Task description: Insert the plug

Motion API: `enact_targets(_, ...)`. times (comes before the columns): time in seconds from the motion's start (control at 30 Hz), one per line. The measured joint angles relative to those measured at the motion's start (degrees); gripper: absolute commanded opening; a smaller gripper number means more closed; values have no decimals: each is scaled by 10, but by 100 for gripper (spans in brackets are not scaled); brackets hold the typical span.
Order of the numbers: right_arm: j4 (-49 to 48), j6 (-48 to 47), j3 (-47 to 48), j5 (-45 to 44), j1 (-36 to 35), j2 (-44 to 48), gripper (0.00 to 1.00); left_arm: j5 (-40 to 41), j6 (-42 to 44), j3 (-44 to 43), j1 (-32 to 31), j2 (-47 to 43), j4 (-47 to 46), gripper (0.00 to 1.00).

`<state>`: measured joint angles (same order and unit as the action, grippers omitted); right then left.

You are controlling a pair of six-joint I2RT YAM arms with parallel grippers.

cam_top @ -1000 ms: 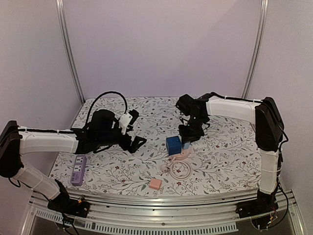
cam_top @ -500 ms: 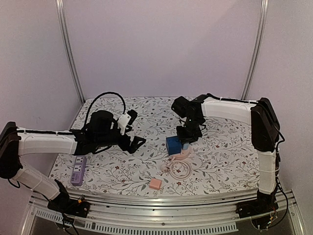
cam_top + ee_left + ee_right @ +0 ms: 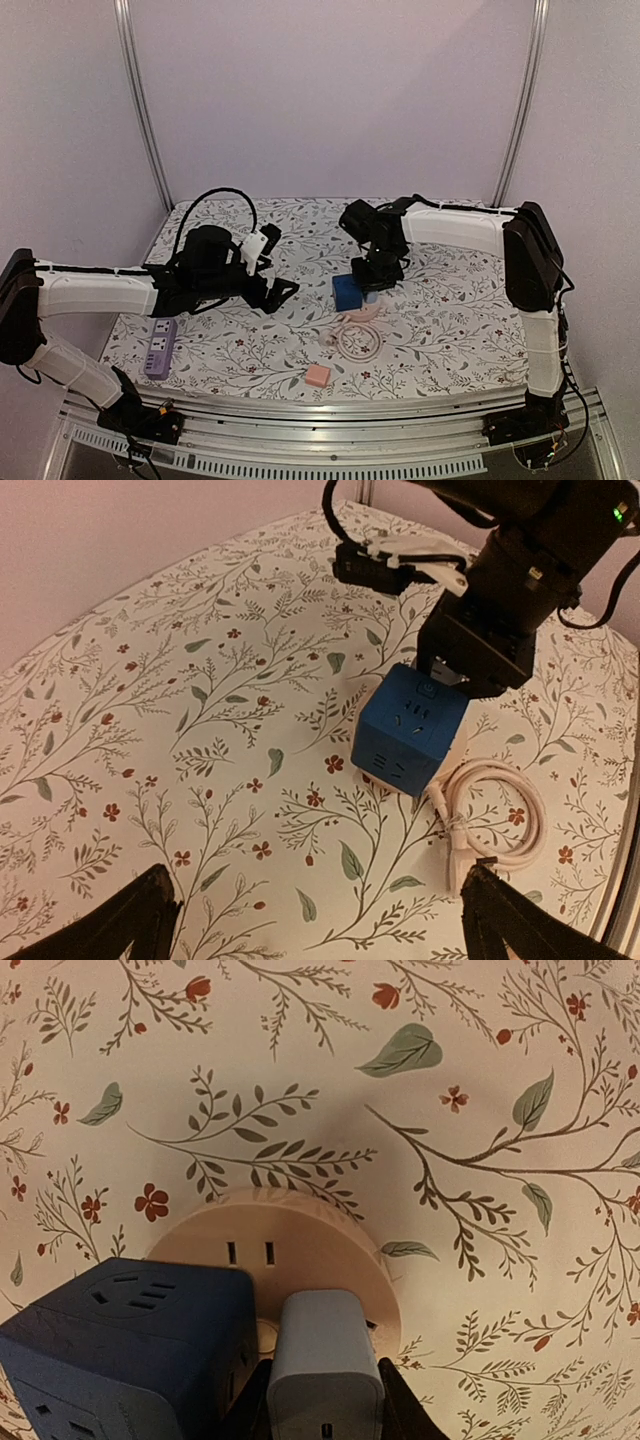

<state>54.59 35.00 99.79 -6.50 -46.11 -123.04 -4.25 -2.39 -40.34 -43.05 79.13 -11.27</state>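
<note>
Plug [image 3: 325,1365] sits clamped between right fingers [image 3: 398,1412].

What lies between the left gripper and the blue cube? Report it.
Left wrist view: only bare tablecloth between the left gripper and the blue cube; the pink cable lies aside.

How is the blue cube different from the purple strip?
The blue cube is a chunky block; the purple strip is long and flat. The cube sits in the middle, right by the right gripper, which holds the plug; the strip lies apart at the near left. Both seem to have plug holes.
</note>
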Motion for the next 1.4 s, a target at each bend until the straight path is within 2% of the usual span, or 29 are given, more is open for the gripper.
enact_targets(0.13, -13, 3, -4, -5, -3, 0, 1, 0, -3, 0, 0, 0, 0, 99)
enact_targets(0.4, -24, 3, -8, -7, -5, 7, 28, 0, -6, 0, 0, 0, 0, 99)
enact_targets(0.57, -20, -2, -3, -6, -5, 7, 40, -1, -7, 0, 0, 4, 0, 100)
enact_targets(0.93, 8, -12, 20, -7, -6, 11, 49, -2, -9, -9, 0, 13, 1, 100)
enact_targets(1.4, 45, -18, 39, -34, -6, 93, 50, -2, -18, -32, 0, 13, 13, 99)
